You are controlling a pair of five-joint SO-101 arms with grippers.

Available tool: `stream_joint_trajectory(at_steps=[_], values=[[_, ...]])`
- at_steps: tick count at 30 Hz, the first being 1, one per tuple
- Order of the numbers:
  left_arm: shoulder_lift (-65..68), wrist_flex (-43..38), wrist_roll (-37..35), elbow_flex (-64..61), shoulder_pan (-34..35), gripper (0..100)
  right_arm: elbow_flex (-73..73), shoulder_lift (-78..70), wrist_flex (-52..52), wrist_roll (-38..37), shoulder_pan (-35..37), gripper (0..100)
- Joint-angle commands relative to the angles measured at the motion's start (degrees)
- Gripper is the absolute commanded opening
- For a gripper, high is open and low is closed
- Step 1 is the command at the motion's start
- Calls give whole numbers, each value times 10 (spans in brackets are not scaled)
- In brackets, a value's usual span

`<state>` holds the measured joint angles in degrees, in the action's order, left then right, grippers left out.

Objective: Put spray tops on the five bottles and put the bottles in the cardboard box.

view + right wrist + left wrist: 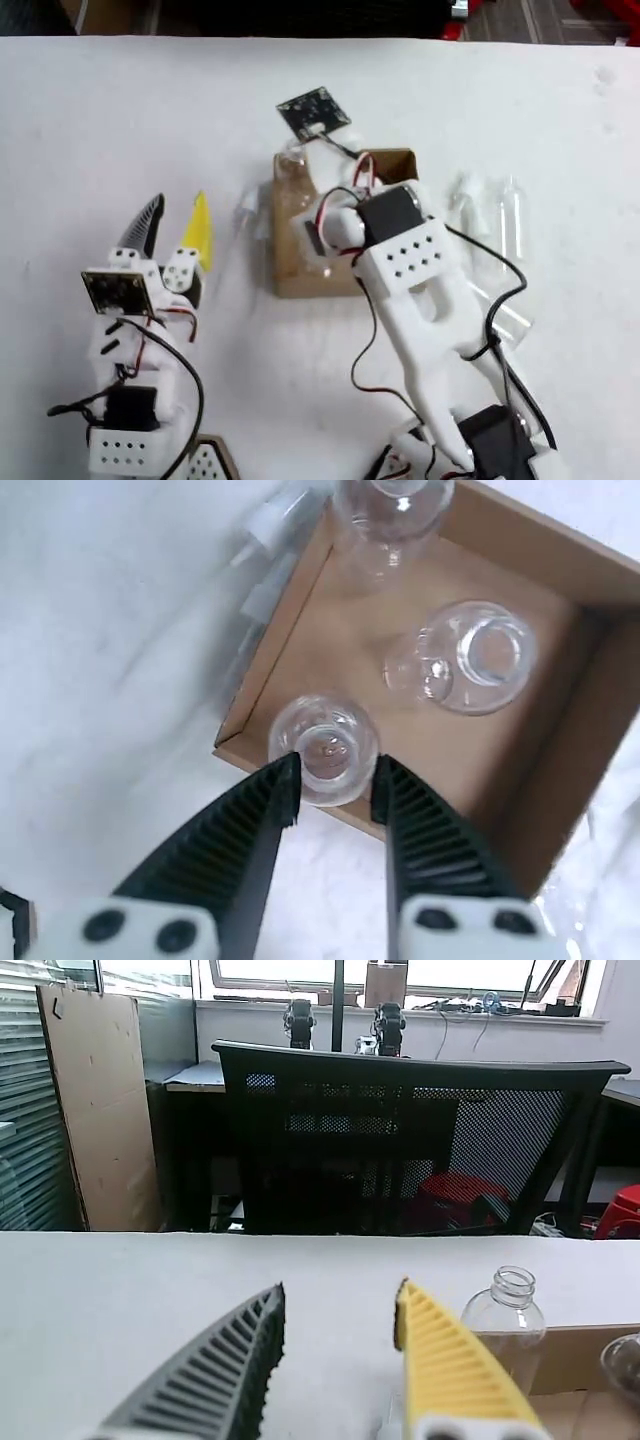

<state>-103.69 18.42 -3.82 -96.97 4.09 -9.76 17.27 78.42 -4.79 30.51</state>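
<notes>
The bottle [325, 748] at the right gripper [337, 772] is clear plastic, smooth and glossy. The box [560, 560] is brown cardboard, matt and a little fibrous. That gripper's black fingers are ribbed, dull plastic, like the grey and yellow ones of the left gripper [340, 1292]. The arm [420, 270] has a white matt plastic shell. The table [100, 120] looks white, matt and faintly creased.

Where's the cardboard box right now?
In the high view the box sits mid-table under the right arm, right of the left hand; bottles are inside it.
</notes>
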Motion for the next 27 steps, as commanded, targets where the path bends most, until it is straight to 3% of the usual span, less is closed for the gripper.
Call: stream_joint_trajectory(at_steps=[1, 4, 27], values=[[-10, 1, 8, 0, 8, 166, 26, -5, 2, 17, 10, 190], [-10, 1, 8, 0, 8, 166, 25, -7, 0, 14, 12, 223], [-10, 1, 8, 0, 8, 166, 21, -83, -22, 17, 24, 192]])
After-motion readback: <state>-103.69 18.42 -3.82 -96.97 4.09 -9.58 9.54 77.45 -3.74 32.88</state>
